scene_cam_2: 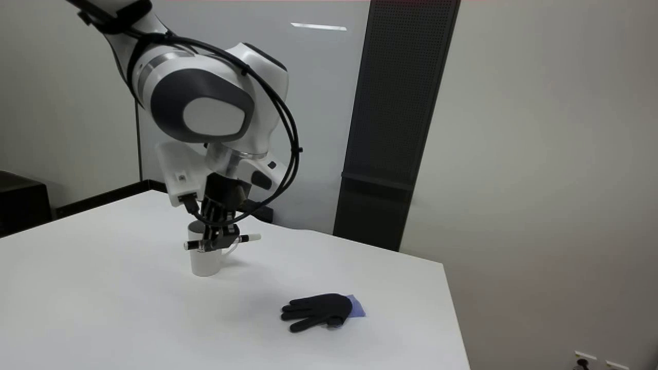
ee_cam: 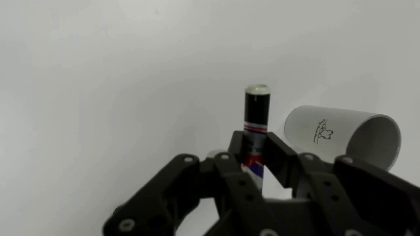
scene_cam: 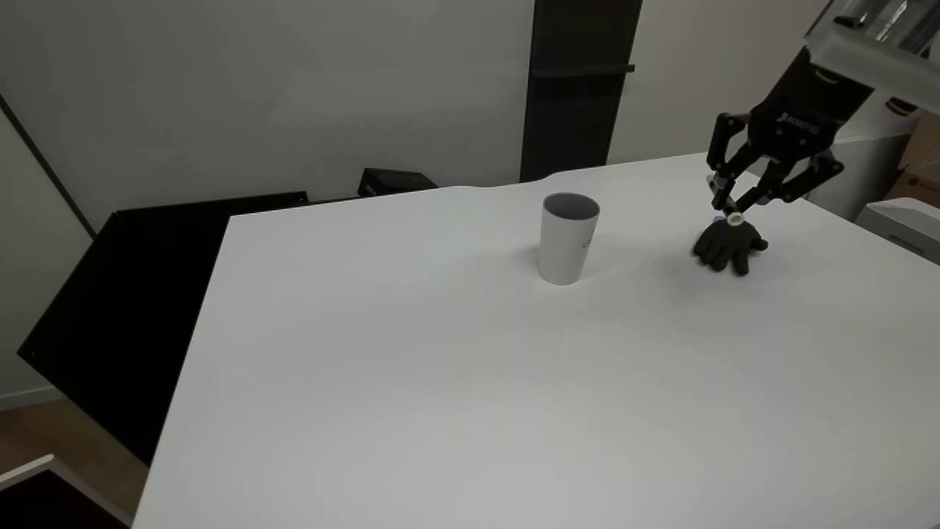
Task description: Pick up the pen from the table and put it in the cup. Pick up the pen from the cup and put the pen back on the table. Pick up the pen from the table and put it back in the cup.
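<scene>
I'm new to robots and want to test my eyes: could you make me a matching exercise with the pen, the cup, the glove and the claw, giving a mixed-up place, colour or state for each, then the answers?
Column one
1. pen
2. cup
3. glove
4. claw

Column two
A. standing on the table, mouth up
B. shut on something thin
C. gripped, held above the table
D. black, lying on the table

Right pairs: 1-C, 2-A, 3-D, 4-B
</scene>
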